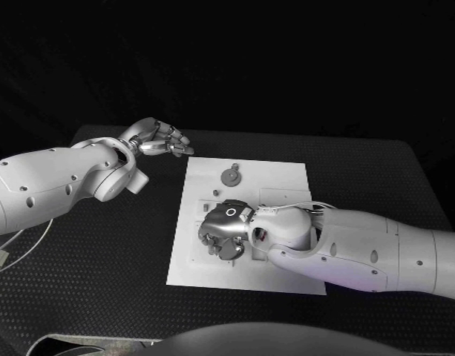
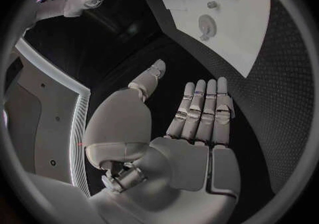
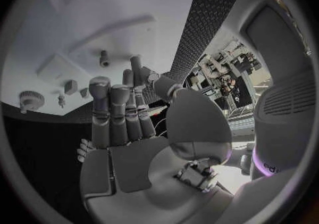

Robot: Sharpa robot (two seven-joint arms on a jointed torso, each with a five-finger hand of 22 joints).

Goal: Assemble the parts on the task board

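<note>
While the right hand [image 1: 225, 228] hovers low over the near-middle of the task board [image 1: 280, 178], its fingers point down at the plate; whether it pinches anything, cannot tell — right wrist view shows fingers bent toward the thumb, nothing clearly in them. Small parts [image 3: 69, 86] lie loose on the board just past the fingertips, plus an upright peg [image 3: 104, 58]. Farther up the board, the round gear-like part [image 1: 231, 176] sits alone, untouched. Left hand [image 1: 159, 139] is parked off the board's far-left corner, released, fingers straight, holding nothing. Judgement: early stage, most pieces unassembled; gear and small parts still to place.
</note>
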